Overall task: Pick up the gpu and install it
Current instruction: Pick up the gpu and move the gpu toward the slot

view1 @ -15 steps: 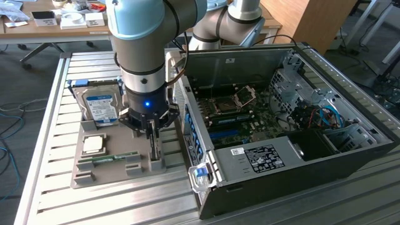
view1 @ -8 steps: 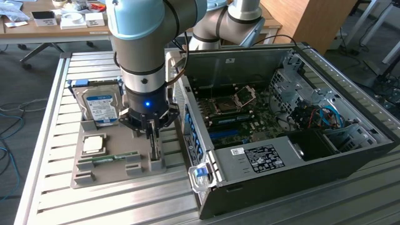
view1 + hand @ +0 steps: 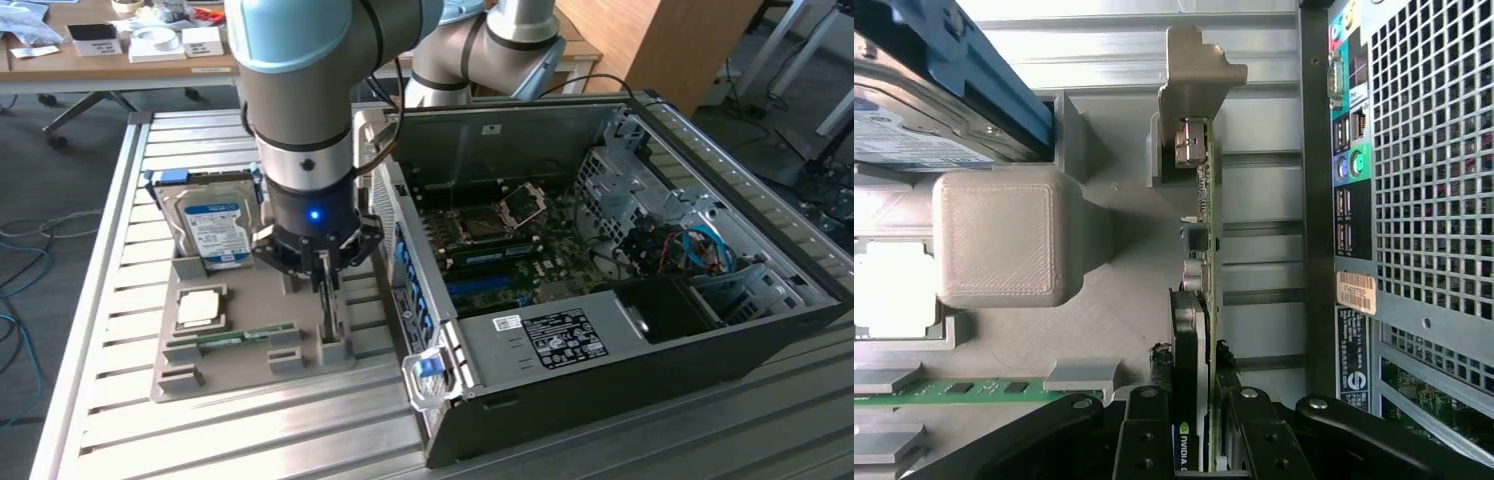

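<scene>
The gpu stands on edge in a slot of the grey holder tray, between the tray's other parts and the computer case. In the wrist view the gpu is a thin dark green board seen edge-on, its far end resting in a grey post. My gripper has come straight down onto the card's near end. In the wrist view the gripper has one black finger on each side of the card, pressed against it. The card still sits in the tray.
A hard drive with a blue-white label, a silver CPU and a green RAM stick share the tray. The open computer case lies close on the exterior view's right, its perforated back panel near the card. The motherboard is exposed.
</scene>
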Robot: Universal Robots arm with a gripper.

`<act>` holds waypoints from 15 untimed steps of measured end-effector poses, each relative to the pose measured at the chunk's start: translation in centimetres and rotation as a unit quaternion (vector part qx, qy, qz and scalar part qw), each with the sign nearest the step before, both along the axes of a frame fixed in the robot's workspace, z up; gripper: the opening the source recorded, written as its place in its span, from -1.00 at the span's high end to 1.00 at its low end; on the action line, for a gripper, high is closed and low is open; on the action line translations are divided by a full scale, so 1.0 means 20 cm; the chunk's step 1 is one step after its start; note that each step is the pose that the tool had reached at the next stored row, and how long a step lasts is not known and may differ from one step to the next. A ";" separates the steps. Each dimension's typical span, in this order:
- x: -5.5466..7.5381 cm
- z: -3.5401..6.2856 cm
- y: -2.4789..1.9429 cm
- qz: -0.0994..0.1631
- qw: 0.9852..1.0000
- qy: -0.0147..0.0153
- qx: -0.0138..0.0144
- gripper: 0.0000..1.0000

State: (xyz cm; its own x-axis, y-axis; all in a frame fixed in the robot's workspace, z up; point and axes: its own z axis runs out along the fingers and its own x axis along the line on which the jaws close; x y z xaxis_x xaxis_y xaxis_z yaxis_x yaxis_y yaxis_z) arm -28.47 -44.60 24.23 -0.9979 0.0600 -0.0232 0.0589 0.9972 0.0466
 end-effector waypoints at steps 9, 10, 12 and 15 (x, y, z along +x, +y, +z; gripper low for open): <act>0.00 0.179 0.000 0.000 1.000 0.000 0.000 0.47; 0.00 0.201 0.000 0.000 1.000 0.000 0.000 0.47; 0.00 0.246 0.000 0.000 1.000 0.000 -0.001 0.47; 0.00 0.316 0.000 0.000 1.000 0.000 -0.001 0.47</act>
